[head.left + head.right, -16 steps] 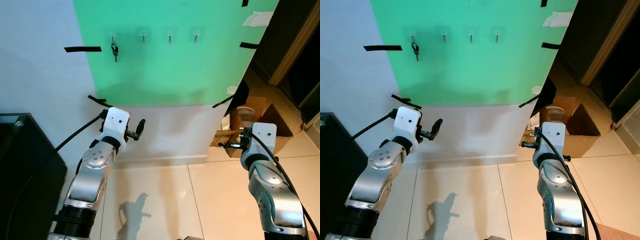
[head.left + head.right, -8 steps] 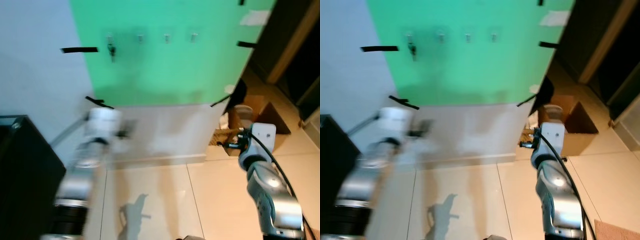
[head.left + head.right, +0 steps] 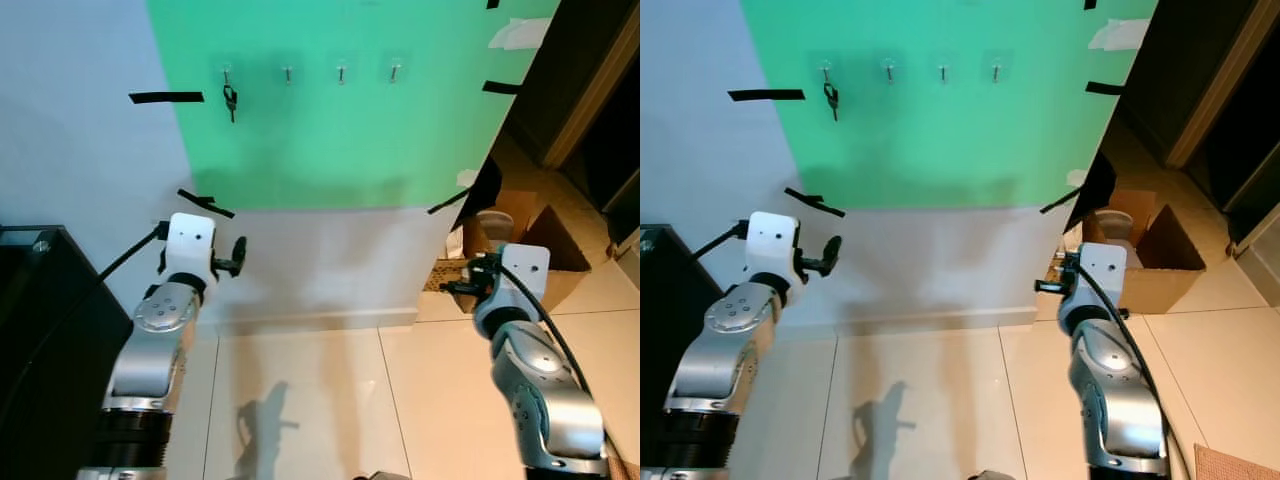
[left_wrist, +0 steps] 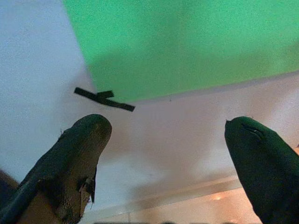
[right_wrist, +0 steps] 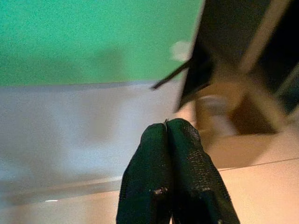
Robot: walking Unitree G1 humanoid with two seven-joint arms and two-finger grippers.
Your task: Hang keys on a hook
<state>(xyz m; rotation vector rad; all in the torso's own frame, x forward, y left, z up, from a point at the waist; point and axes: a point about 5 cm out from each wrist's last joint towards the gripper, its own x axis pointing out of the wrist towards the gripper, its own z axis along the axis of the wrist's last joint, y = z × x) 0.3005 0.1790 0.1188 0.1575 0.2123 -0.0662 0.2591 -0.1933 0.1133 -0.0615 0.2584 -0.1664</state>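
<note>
Already keys (image 3: 230, 100) hang on leftmost hook (image 3: 226, 72)

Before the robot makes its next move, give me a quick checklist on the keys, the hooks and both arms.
1. Keys hanging on the leftmost hook: ok, they dangle from it against the green panel.
2. Other three hooks free: ok, nothing hangs on them.
3. Left tool released: ok, fingers wide apart with nothing between them.
4. Left tool clear of the keys: ok, it sits well below the hooks, near the white lower wall.
5. Right tool empty: cannot tell for sure; fingers are pressed together, with only a thin sliver at the tips.
6. Cardboard box by the right arm: ok, apart from it.
</note>
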